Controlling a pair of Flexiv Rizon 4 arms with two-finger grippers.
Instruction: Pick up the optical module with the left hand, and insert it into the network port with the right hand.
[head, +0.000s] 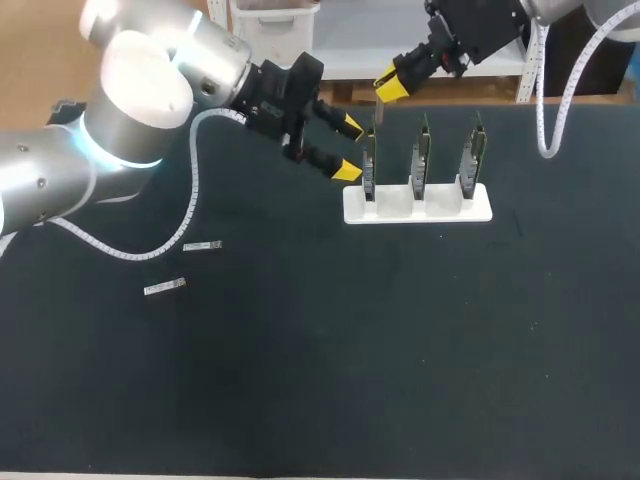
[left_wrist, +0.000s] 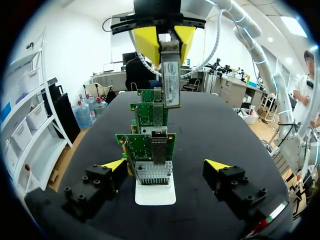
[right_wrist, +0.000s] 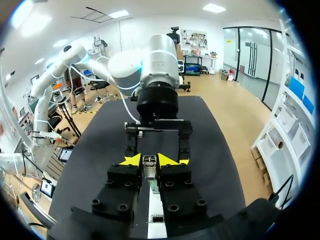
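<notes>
Clamping the optical module (left_wrist: 170, 75) by its upper end, the right gripper (head: 390, 88) is keeping its jaws narrow, yellow tips pressing both flat sides. The module is hanging upright below those tips: a slim silver metal bar with a printed label, directly above the network port (left_wrist: 159, 147), not touching it. The port is showing as a grey metal cage on the nearest green circuit board (head: 369, 160), which is standing upright in a white holder (head: 418, 205). The left gripper (head: 350, 148) is holding nothing, jaws wide, with that board just ahead of its fingers.
</notes>
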